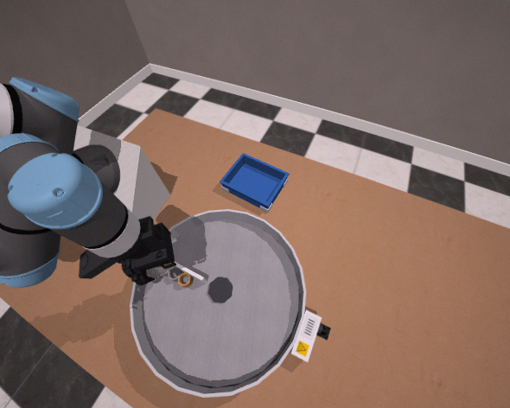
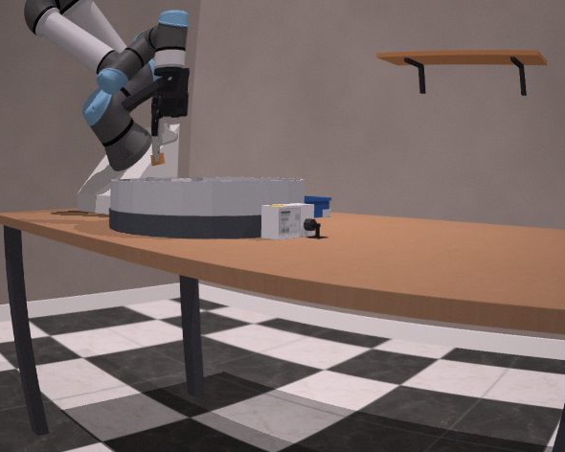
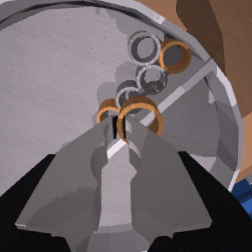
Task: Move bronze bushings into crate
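Note:
My gripper (image 2: 155,152) (image 3: 120,117) is shut on the wall of a bronze bushing (image 2: 160,160) (image 3: 142,101), held above the turntable (image 1: 237,344) (image 2: 207,195) (image 3: 45,75). In the top view the arm hides the fingertips. A second bronze bushing (image 1: 185,285) (image 3: 106,103) lies on the turntable, partly hidden behind the fingers in the wrist view. A third bronze bushing (image 3: 188,58) lies near the turntable's wall, against a grey bushing (image 3: 144,33). Two more grey bushings lie between them. The blue crate (image 1: 255,183) (image 2: 318,206) (image 3: 243,199) is empty.
A pale bar (image 1: 191,272) (image 3: 187,89) crosses the turntable beside the bushings. The turntable has a raised rim and a dark hub (image 1: 219,289). A white box (image 1: 306,335) (image 2: 287,220) with a black knob stands at its side. A shelf (image 2: 459,57) hangs on the wall.

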Motion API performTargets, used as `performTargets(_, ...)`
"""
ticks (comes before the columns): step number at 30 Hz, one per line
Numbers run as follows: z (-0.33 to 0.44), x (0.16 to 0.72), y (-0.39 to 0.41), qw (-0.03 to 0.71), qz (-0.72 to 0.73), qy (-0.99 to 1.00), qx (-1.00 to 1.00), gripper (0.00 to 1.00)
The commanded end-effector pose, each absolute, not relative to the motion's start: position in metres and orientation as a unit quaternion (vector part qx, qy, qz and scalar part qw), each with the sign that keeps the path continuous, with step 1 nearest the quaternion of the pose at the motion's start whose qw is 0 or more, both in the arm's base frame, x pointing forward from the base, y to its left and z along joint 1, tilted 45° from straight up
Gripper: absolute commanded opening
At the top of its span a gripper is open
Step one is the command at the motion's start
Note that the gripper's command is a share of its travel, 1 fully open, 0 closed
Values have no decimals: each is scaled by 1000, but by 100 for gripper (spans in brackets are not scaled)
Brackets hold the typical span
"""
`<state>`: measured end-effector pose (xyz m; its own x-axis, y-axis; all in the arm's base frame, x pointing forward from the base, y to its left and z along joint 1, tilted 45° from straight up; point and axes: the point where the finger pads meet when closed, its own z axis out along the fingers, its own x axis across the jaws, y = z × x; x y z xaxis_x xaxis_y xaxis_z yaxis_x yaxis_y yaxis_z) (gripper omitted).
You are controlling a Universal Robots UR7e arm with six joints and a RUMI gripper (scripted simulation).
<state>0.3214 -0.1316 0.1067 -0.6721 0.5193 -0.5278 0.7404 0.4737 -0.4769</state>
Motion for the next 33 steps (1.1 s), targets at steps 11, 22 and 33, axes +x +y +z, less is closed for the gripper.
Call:
performTargets(11, 75, 333, -99, 159, -352, 843, 374, 0)
performTargets(22, 46, 341, -70, 159, -352, 843, 374, 0)
performTargets(33, 4, 353, -29, 158, -352, 843, 374, 0)
